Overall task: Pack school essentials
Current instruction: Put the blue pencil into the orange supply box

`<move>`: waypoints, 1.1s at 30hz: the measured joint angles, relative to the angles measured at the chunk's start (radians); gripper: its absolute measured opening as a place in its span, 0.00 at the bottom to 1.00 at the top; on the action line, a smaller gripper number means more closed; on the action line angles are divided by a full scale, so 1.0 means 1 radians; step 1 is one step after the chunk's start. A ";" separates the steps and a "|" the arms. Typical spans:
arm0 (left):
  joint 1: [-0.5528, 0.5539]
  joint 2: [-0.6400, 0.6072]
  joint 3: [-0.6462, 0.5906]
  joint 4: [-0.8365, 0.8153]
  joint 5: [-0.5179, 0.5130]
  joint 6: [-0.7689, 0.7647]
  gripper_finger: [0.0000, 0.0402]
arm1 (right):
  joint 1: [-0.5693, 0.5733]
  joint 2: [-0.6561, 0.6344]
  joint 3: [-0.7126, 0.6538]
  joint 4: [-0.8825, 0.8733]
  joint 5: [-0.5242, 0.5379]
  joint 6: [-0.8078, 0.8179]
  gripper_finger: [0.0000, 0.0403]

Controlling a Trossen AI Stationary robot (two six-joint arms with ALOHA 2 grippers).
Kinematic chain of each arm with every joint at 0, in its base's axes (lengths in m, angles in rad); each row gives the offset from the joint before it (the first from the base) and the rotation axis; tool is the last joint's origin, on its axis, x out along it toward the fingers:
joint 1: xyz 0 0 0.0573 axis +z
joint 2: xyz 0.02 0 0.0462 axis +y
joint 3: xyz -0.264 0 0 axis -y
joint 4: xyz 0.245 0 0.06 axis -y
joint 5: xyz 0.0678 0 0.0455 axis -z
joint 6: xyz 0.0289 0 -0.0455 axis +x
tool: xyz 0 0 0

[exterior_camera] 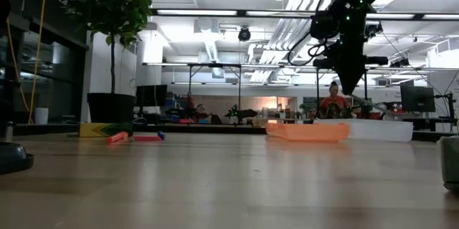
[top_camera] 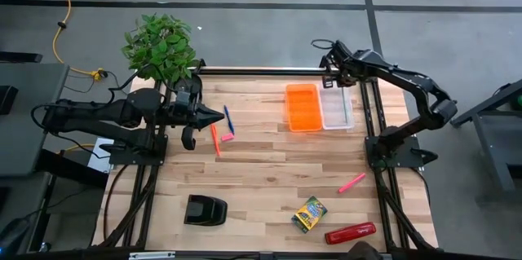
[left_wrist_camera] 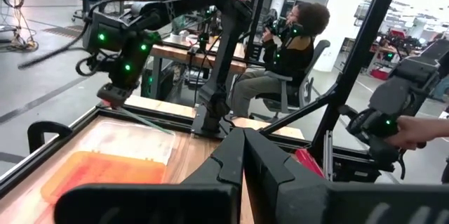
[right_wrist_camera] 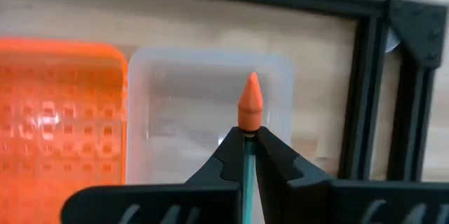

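My right gripper [right_wrist_camera: 248,138] hangs over the far end of the clear tray [top_camera: 336,107], shut on a thin green pen with an orange cone tip [right_wrist_camera: 250,101]. My left gripper [top_camera: 217,116] waits at the far left of the table, shut and level, holding nothing. Beside it a blue pen [top_camera: 229,119], an orange pen [top_camera: 215,139] and a small pink eraser [top_camera: 227,137] lie flat on the wood. A pink pen [top_camera: 351,182] and a yellow-green crayon box [top_camera: 309,213] lie near the right front. The orange tray [top_camera: 303,107] sits left of the clear one. My right gripper pinches the pen's green shaft [right_wrist_camera: 248,164] between its two fingers. The pen lies across the fingers, and its orange tip sticks out on their far side. The fingers come from above, pointing steeply down. The pen is lifted clear over the clear tray.
A red stapler [top_camera: 351,232] lies at the front right and a black blocky object [top_camera: 204,209] at the front left. A potted plant [top_camera: 161,44] stands at the far left corner. A seated person [left_wrist_camera: 287,48] is beyond the table. Bare wood spans the middle.
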 joint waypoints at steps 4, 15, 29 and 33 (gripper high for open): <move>0.000 0.000 0.000 0.000 0.000 0.000 0.00 | -0.023 0.005 0.007 0.019 0.038 -0.016 0.00; 0.000 0.000 0.000 0.000 0.000 0.000 0.00 | -0.035 0.113 0.006 -0.007 0.024 -0.049 0.00; 0.000 0.000 0.000 0.000 0.000 0.000 0.00 | -0.050 0.240 0.005 0.006 -0.010 -0.035 0.00; 0.000 0.000 0.000 0.000 0.000 0.000 0.00 | -0.068 0.245 0.004 0.003 -0.024 -0.021 0.00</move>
